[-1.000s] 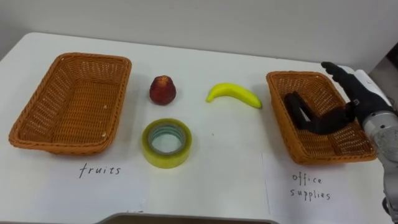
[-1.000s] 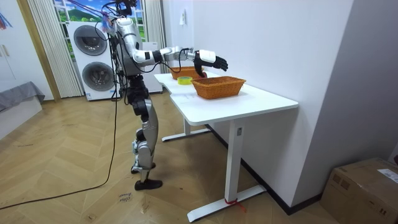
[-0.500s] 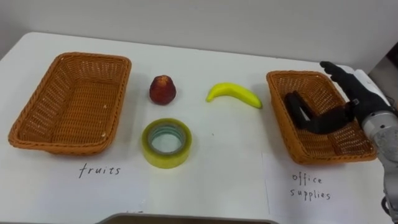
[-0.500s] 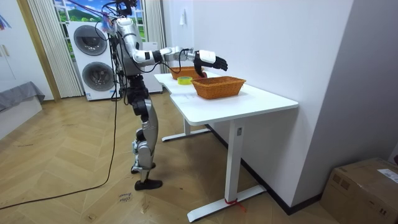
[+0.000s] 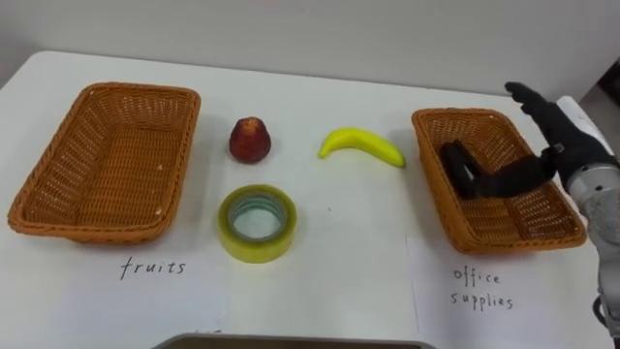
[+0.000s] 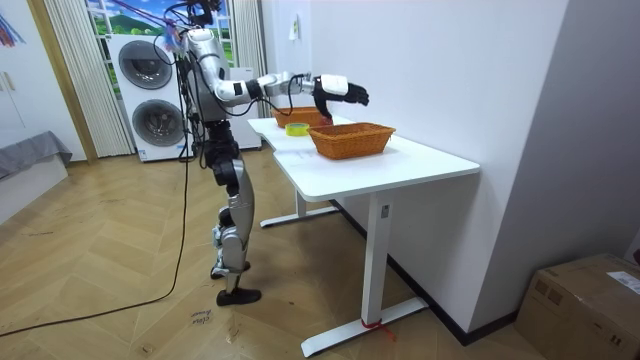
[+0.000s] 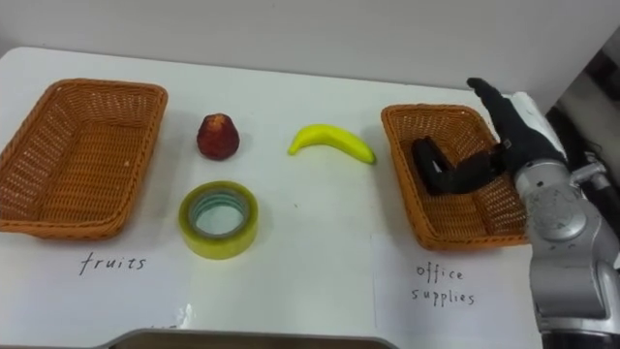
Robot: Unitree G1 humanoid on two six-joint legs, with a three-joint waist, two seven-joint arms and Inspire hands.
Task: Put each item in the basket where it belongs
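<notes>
Tape (image 5: 257, 223) nearest, on table (image 5: 329, 281), right of left basket (image 5: 58, 215). Black item (image 5: 455, 167) lay in right basket (image 5: 433, 184). Right hand (image 5: 567, 136) above it, fingers straight and spread, holding nothing. Apple (image 5: 250, 140) and banana (image 5: 363, 145) farther back, between baskets.

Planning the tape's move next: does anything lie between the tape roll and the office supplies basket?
Nothing visible does: bare table lies between the tape roll and the office supplies basket. The banana lies farther back, off that line. The right hand hangs open over the basket.
</notes>
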